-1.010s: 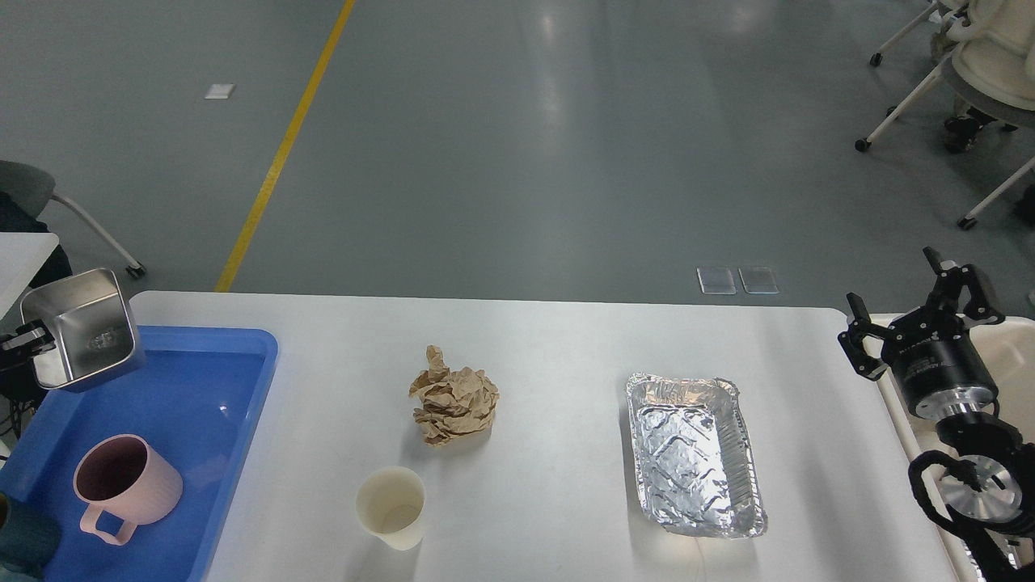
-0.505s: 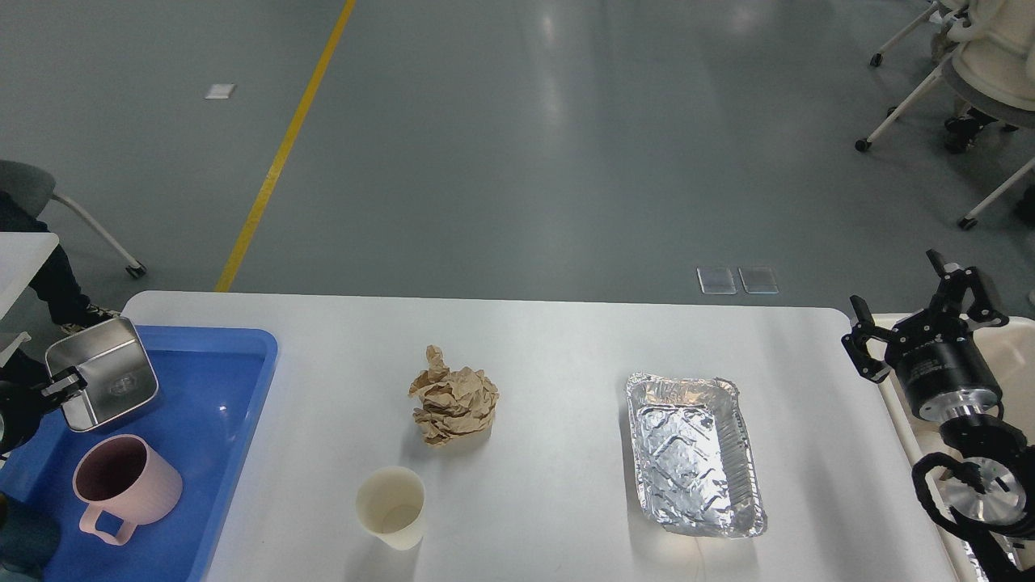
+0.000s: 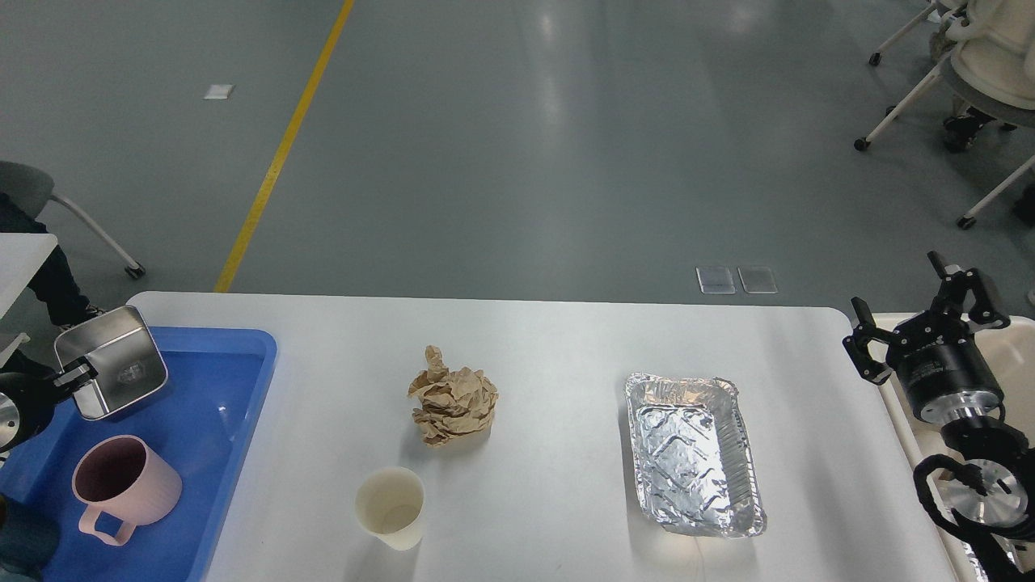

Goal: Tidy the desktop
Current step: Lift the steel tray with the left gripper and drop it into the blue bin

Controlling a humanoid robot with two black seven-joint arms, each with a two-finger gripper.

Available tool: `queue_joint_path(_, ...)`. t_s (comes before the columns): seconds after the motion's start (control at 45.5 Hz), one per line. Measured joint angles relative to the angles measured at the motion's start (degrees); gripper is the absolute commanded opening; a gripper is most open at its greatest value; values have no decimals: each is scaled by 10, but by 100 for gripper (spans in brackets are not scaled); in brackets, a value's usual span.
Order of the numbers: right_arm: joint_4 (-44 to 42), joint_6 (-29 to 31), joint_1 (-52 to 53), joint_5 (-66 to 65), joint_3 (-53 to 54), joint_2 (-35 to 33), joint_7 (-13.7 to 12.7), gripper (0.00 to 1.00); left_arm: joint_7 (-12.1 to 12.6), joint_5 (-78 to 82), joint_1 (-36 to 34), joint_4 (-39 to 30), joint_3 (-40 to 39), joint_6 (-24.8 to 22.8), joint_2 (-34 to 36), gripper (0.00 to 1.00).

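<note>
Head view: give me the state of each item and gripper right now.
Steel container: tilted, held over the blue tray.
Pink mug: upright in the tray.
Paper cup: upright, empty, on the desktop.
Brown paper: crumpled.
Foil pan: empty, dented.
Left gripper: shut on the container.
Right gripper: open.

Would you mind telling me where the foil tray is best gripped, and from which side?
Probably the long right rim of the foil tray, approached from above by the open right hand: the tray lies flat and open-topped, with a thin raised edge nearest that arm.

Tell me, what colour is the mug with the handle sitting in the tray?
Pink. The mug stands in the blue tray, seen in the head view.
</note>
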Motion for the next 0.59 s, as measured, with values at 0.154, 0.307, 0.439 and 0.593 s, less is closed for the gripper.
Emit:
queue_joint_path(0.154,-1,0,0,0,0,0,0,100,0,1,1,-2,2,-1,0,97)
queue_joint_path(0.307,-1,0,-1,0,0,-1,0,100,-2,2,2,-3,2,-1,0,97)
queue_joint_path(0.439,-1,0,-1,0,0,-1,0,100,-4,2,4,-3,2,-1,0,97)
queue_joint_path(0.593,-1,0,-1,0,0,-1,0,100,-4,3,6,-2,2,0,1,97)
